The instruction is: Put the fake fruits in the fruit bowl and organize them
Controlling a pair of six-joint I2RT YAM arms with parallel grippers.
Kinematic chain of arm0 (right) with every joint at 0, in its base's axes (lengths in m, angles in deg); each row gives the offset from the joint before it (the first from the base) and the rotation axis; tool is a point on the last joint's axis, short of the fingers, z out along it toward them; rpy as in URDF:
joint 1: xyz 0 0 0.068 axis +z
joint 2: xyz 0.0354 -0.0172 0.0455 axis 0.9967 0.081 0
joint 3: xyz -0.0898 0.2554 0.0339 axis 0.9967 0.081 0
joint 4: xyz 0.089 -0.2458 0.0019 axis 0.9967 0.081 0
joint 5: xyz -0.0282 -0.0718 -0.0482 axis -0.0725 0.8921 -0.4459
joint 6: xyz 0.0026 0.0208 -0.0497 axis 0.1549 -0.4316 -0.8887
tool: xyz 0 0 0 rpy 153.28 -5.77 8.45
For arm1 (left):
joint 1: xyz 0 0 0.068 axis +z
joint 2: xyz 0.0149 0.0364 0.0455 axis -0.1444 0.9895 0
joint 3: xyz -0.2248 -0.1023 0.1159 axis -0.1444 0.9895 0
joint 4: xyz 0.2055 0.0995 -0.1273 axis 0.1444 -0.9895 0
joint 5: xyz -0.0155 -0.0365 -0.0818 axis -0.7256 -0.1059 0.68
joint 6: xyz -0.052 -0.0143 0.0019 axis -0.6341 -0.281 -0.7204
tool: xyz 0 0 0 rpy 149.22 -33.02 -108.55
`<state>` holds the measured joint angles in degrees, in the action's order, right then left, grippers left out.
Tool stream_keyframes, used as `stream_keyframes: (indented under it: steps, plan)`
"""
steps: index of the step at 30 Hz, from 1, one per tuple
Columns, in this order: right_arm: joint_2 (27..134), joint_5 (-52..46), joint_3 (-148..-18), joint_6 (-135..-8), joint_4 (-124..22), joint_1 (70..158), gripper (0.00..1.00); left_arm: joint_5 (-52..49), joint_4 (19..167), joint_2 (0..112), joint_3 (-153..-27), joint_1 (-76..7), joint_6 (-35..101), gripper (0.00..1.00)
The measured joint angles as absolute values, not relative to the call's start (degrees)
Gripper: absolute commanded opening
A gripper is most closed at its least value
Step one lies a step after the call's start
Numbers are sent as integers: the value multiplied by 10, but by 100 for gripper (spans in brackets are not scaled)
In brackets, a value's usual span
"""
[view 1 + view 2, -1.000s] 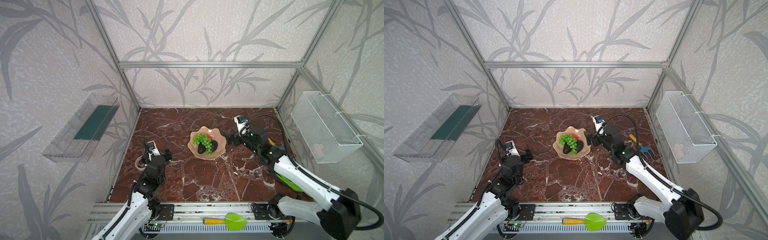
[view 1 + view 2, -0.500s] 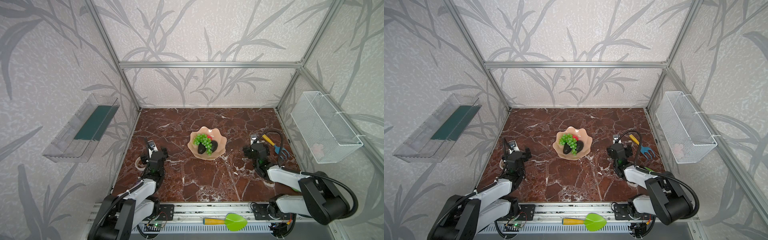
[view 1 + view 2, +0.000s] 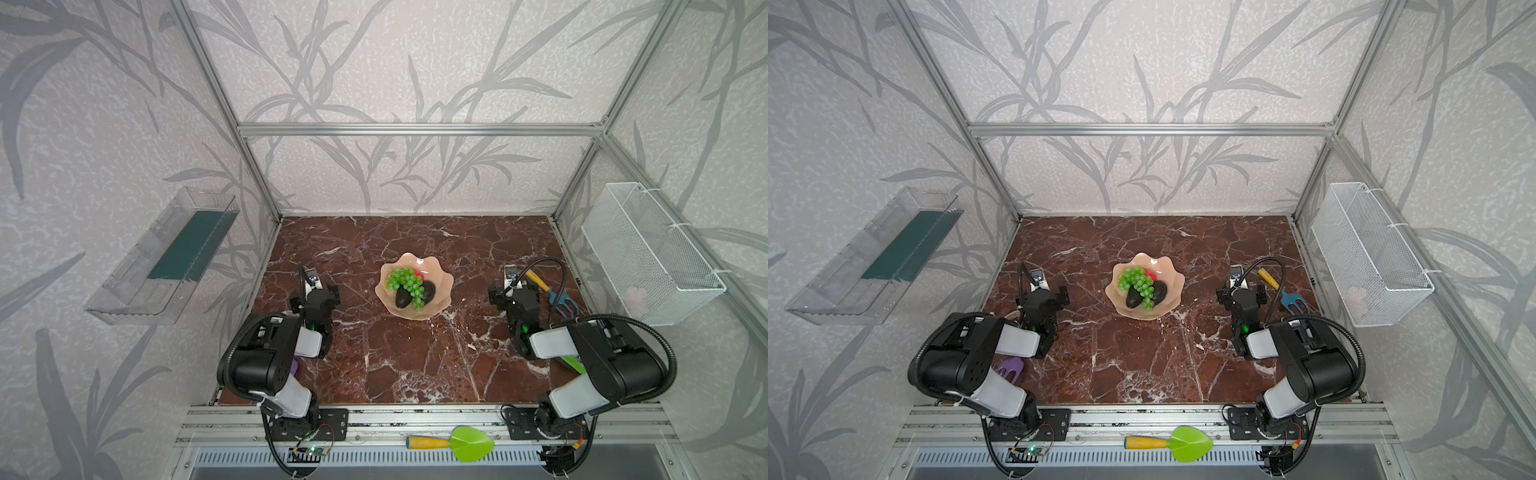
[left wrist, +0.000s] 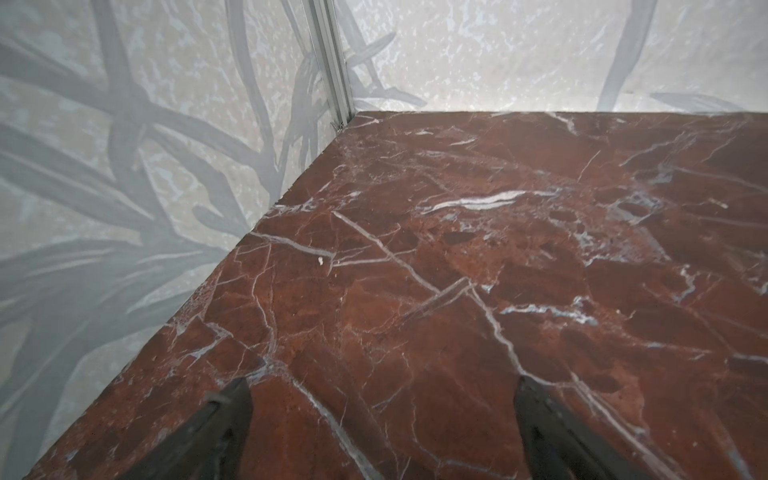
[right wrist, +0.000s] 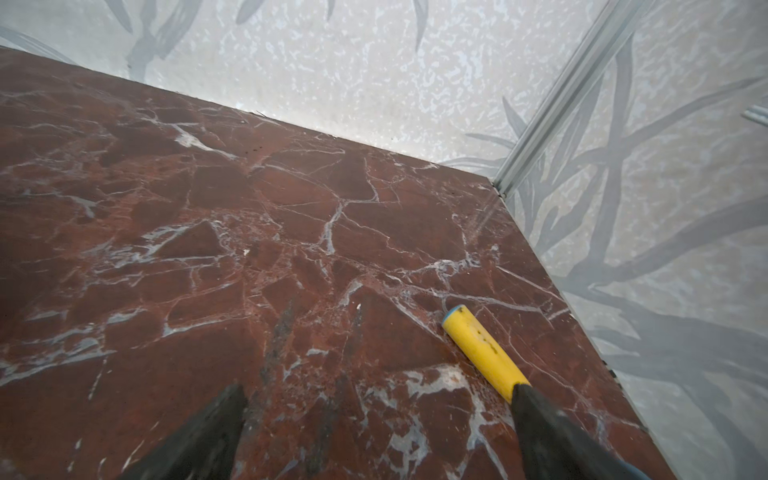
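Observation:
The peach-pink fruit bowl (image 3: 441, 283) (image 3: 1173, 279) sits mid-table in both top views. Inside it lie a bunch of green grapes (image 3: 404, 280) (image 3: 1135, 281), two dark avocados (image 3: 402, 297) (image 3: 428, 290) and a red strawberry (image 3: 419, 274) (image 3: 1150, 275) behind the grapes. My left gripper (image 3: 315, 291) (image 4: 383, 384) is open, well left of the bowl, over bare marble. To the bowl's right my right gripper (image 3: 514, 291) (image 5: 377, 390) is open and empty. Neither wrist view shows the bowl or fruit.
A blue toy rake (image 3: 561, 302) with yellow handle (image 5: 482, 350) lies just beside my right gripper. A green trowel (image 3: 468, 443) rests on the front rail. A purple item (image 3: 1010, 368) lies under my left arm. A clear bin (image 3: 166, 257) hangs on the left wall. The right wall carries a wire basket (image 3: 648, 253).
My right gripper has drawn back from the bowl's edge to the right, beside the rake. Both arms have folded back toward the front. The fruit in the bowl has not moved.

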<state>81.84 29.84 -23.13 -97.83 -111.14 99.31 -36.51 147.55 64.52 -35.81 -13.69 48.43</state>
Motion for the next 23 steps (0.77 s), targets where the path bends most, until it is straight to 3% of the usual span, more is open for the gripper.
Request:
stream_keyframes:
  steps: [23]
  plan:
    - [852, 262, -239, -965, -1139, 978, 99, -361, 1489, 650, -371, -130, 484, 99]
